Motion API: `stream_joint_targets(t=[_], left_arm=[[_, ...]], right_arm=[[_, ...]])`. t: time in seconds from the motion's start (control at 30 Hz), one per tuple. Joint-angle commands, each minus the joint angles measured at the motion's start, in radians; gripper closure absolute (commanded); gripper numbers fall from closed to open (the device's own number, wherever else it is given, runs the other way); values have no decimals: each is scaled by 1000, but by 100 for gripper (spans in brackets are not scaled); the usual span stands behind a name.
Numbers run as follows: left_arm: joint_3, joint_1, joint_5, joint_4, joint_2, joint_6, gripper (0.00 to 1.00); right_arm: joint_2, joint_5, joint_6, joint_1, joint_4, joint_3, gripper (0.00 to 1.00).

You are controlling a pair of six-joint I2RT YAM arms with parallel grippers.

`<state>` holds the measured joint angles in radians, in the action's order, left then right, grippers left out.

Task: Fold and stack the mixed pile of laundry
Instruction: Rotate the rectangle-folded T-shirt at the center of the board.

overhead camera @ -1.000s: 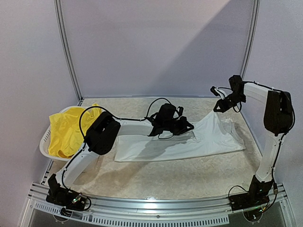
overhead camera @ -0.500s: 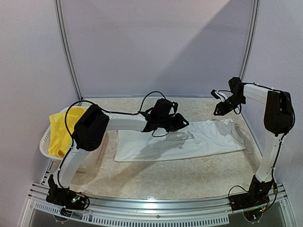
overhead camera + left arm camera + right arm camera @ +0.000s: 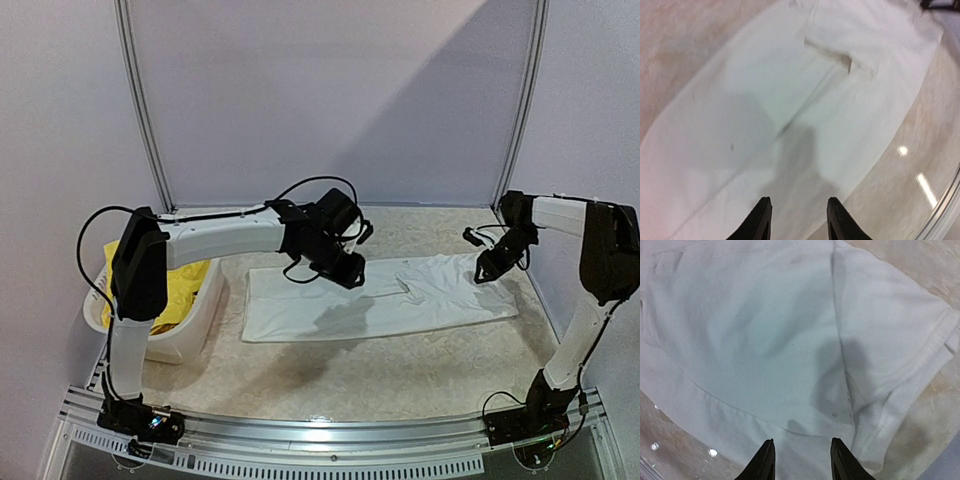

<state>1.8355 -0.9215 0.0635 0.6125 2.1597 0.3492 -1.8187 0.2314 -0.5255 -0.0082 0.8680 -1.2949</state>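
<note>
We are seeing the white T-shirt (image 3: 390, 300) lying flat in a long folded strip across the table (image 3: 350, 375). The yellow shorts (image 3: 185, 282) are sitting in the basket (image 3: 205, 318), half hidden by our left arm. The left gripper (image 3: 800, 220) and right gripper (image 3: 802, 460) are hovering over the shirt, jaws parted and gripping nothing.

left gripper (image 3: 350, 272) off white T-shirt (image 3: 400, 305), lifted clear, jaws now apart, empty. left arm elbow swung back-left, now over basket (image 3: 190, 330), covering more of yellow shorts (image 3: 185, 282). right gripper (image 3: 487, 270) released shirt's far right corner, jaws apart, lower, nearer right edge of tabletop (image 3: 400, 375). raised corner now flat.
</note>
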Motion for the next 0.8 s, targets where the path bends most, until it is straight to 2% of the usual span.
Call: stream_joint_targets(t=[0.0, 0.1, 0.17, 0.4, 0.57, 0.77], left_arm=[[-82, -44, -59, 323, -78, -263, 61], [-150, -61, -116, 367, -111, -345, 59], [-176, -65, -117, 383, -120, -408, 58], [-205, -64, -99, 428, -104, -491, 57], [-235, -63, -71, 455, -92, -530, 57], [-266, -62, -71, 436, -76, -548, 57]], right_arm=[[100, -42, -40, -68, 57, 52, 61], [147, -53, -53, -108, 79, 93, 59], [168, -62, -68, -130, 99, 116, 58], [217, -109, -73, -186, 113, 210, 57], [186, -172, -51, -210, 63, 250, 57], [103, -177, -9, -241, 36, 226, 55]])
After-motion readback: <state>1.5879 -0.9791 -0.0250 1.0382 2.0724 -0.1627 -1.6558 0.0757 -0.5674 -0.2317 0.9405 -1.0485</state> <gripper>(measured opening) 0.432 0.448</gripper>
